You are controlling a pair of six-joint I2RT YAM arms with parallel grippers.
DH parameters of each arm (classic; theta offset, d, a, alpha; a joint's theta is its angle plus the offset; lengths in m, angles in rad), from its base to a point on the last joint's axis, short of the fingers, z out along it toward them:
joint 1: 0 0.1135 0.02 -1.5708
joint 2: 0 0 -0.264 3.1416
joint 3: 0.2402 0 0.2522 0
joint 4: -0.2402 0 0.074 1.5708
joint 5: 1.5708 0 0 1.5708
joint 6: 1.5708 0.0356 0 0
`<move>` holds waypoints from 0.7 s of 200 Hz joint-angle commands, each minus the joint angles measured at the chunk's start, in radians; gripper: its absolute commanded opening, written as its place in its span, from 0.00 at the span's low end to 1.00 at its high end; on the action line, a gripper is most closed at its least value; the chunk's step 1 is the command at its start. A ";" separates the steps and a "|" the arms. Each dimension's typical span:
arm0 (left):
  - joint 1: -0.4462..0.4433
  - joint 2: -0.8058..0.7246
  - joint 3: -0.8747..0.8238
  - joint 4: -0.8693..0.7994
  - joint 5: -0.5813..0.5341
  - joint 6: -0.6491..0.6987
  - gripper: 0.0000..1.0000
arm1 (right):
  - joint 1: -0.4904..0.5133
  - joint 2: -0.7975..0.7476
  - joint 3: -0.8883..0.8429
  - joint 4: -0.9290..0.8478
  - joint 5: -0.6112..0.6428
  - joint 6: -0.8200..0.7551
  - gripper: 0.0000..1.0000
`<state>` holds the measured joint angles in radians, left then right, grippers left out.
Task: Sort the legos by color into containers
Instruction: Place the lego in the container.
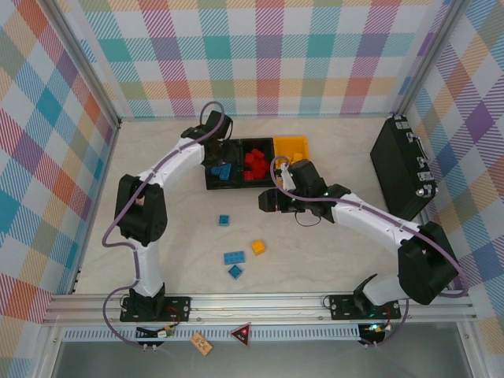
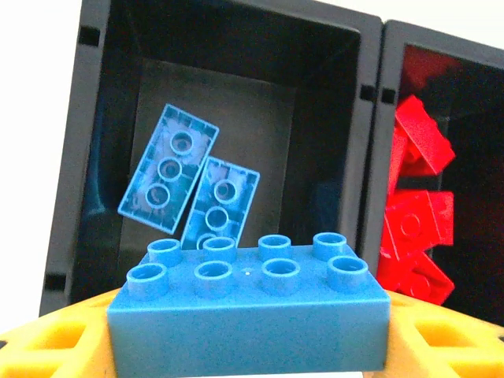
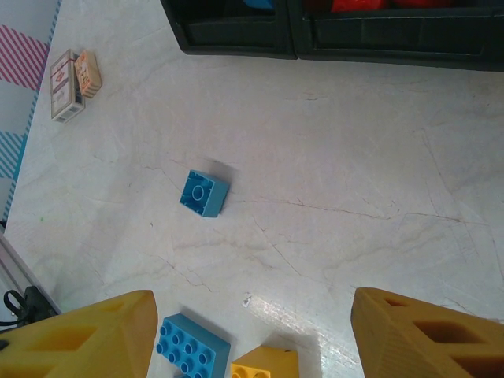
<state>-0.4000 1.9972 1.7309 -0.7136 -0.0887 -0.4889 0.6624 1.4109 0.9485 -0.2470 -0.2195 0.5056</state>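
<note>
Blue brick (image 2: 248,315), long axis crosswise, is clamped in the left end effector (image 2: 248,350); its black bin (image 2: 327,118) lies at 12 o'clock. Right end effector (image 3: 250,335) hangs empty, jaws apart.

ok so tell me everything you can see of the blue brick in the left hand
The blue brick is a glossy plastic two-by-four block, all eight round studs showing, one long side facing the wrist camera. It sits level, clamped at its short ends between the yellow fingers of the left hand. It hangs over the leftmost black bin, touching nothing else visible; two blue bricks lie inside, underside up.
</note>
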 commanded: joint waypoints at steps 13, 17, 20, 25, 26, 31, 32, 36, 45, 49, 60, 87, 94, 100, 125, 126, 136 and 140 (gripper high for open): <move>0.025 0.079 0.107 -0.061 -0.053 0.014 0.53 | 0.006 -0.037 -0.016 0.005 0.017 0.012 0.67; 0.027 0.089 0.116 -0.063 -0.059 0.014 0.53 | 0.006 -0.036 -0.016 0.005 0.017 0.011 0.67; 0.029 0.096 0.124 -0.065 -0.059 0.014 0.53 | 0.006 -0.036 -0.016 0.004 0.017 0.012 0.67; 0.030 0.107 0.139 -0.067 -0.059 0.014 0.53 | 0.006 -0.036 -0.016 0.003 0.016 0.013 0.67; 0.031 0.110 0.142 -0.067 -0.060 0.014 0.53 | 0.006 -0.036 -0.015 0.004 0.016 0.014 0.67; 0.032 0.121 0.155 -0.068 -0.062 0.014 0.53 | 0.006 -0.035 -0.015 0.005 0.016 0.014 0.66; 0.033 0.123 0.156 -0.068 -0.064 0.015 0.54 | 0.006 -0.035 -0.015 0.004 0.017 0.014 0.67; 0.033 0.132 0.165 -0.068 -0.069 0.015 0.54 | 0.006 -0.035 -0.014 0.005 0.017 0.013 0.67; 0.035 0.150 0.189 -0.069 -0.081 0.013 0.54 | 0.006 -0.033 -0.014 0.005 0.019 0.015 0.67; 0.035 0.161 0.199 -0.073 -0.082 0.012 0.54 | 0.006 -0.033 -0.013 0.007 0.019 0.015 0.67; 0.038 0.187 0.231 -0.079 -0.081 0.006 0.54 | 0.006 -0.030 -0.010 0.006 0.019 0.017 0.67; 0.041 0.245 0.297 -0.088 -0.081 -0.008 0.55 | 0.006 -0.033 -0.007 0.005 0.021 0.018 0.67; 0.042 0.258 0.311 -0.092 -0.084 -0.014 0.55 | 0.006 -0.036 -0.008 0.003 0.023 0.020 0.67; 0.043 0.266 0.320 -0.093 -0.085 -0.015 0.55 | 0.006 -0.038 -0.010 0.004 0.025 0.020 0.67; 0.043 0.293 0.345 -0.095 -0.085 -0.022 0.56 | 0.006 -0.047 -0.010 -0.007 0.032 0.018 0.67; 0.043 0.293 0.346 -0.096 -0.086 -0.022 0.57 | 0.006 -0.046 -0.010 -0.007 0.032 0.017 0.67; 0.043 0.300 0.349 -0.096 -0.082 -0.026 0.57 | 0.006 -0.050 -0.010 -0.007 0.034 0.016 0.67; 0.043 0.301 0.350 -0.094 -0.081 -0.025 0.58 | 0.005 -0.050 -0.010 -0.009 0.034 0.015 0.67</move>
<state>-0.3676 2.2807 2.0453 -0.7719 -0.1516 -0.4980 0.6624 1.3960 0.9436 -0.2497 -0.1940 0.5163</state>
